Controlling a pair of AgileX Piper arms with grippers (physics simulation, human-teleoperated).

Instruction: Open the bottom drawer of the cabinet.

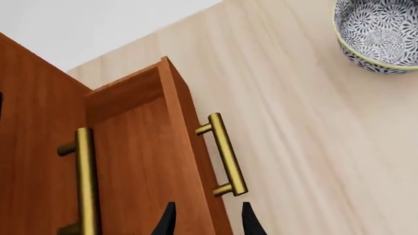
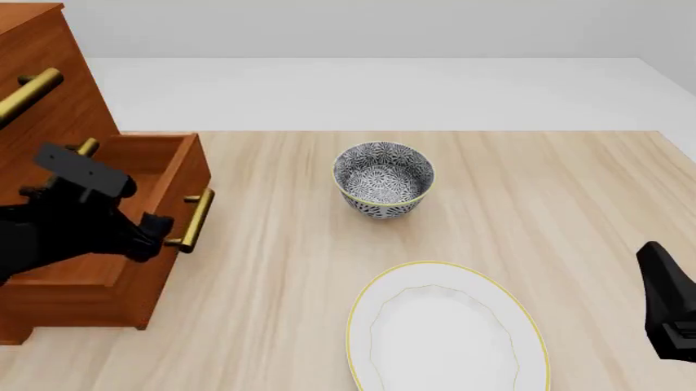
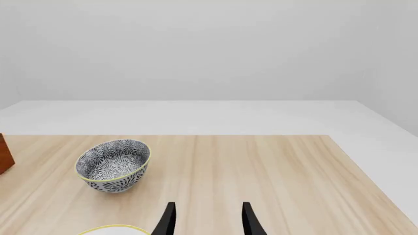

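Observation:
The cabinet stands at the table's left edge. Its bottom drawer is pulled out to the right, and the brass bar handle on its front shows. My left gripper hovers just beside that handle. In the left wrist view the drawer and its handle lie right ahead of the left gripper, which is open, the bar's near end just beyond the fingertips and nothing held. My right gripper rests open at the table's right edge, far from the cabinet; in its own view the gripper is empty.
A patterned bowl sits mid-table, also seen as the bowl from the right wrist. A white plate with a yellow rim lies near the front. The middle drawer's handle and the top handle are above.

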